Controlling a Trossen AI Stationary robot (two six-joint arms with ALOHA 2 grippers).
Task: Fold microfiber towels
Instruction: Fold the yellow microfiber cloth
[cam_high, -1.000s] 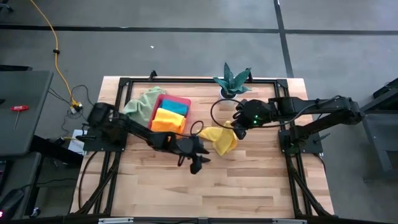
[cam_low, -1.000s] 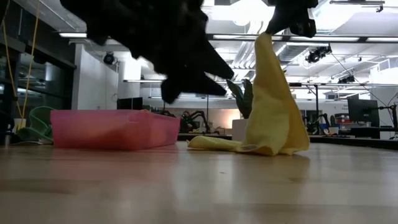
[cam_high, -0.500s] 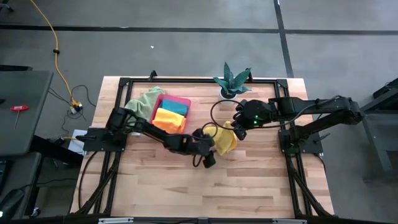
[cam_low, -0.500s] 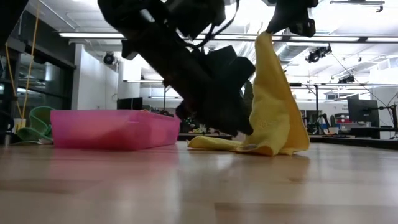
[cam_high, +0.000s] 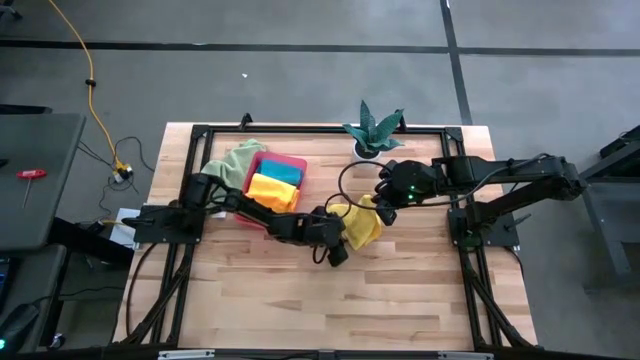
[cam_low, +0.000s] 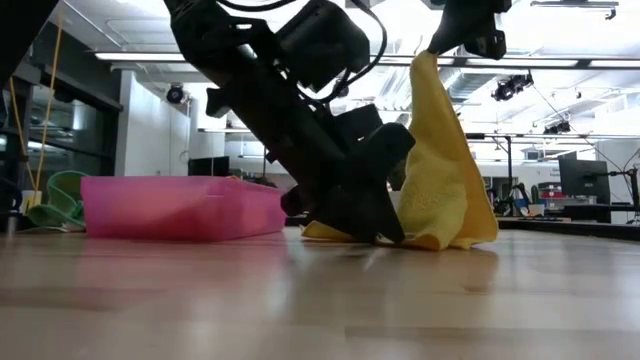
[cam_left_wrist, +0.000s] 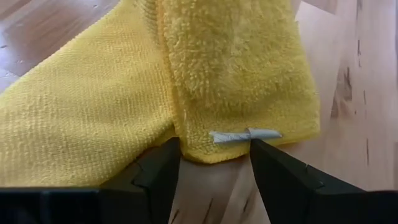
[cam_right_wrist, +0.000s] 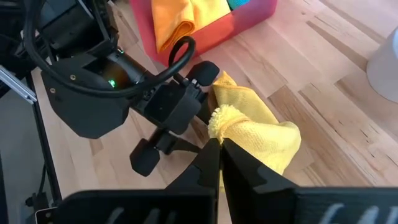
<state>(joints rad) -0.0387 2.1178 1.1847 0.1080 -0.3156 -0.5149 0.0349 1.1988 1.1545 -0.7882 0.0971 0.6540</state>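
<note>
- A yellow microfiber towel (cam_high: 358, 222) sits near the middle of your wooden surface (cam_high: 400, 300), partly lifted and partly trailing on the wood.
- Your right pincer (cam_right_wrist: 219, 144) is closed on one bunched corner of it, holding that corner up so the cloth hangs in a tall, soft drape with its lower end folded over on the surface.
- Up close the towel has a fuzzy, looped pile, a stitched hem and a small white tag (cam_left_wrist: 244, 134) at its lower edge.
- Your left pincer (cam_left_wrist: 214, 163) is low at the surface with its fingers parted, one on each side of that tagged corner, not clamped on it.
- Behind it, a pink tray (cam_high: 296, 166) holds an orange towel (cam_high: 271, 198), another yellow towel (cam_high: 270, 183) and a teal towel (cam_high: 283, 171).
- A pale green towel (cam_high: 231, 162) lies crumpled just beside the tray.
</note>
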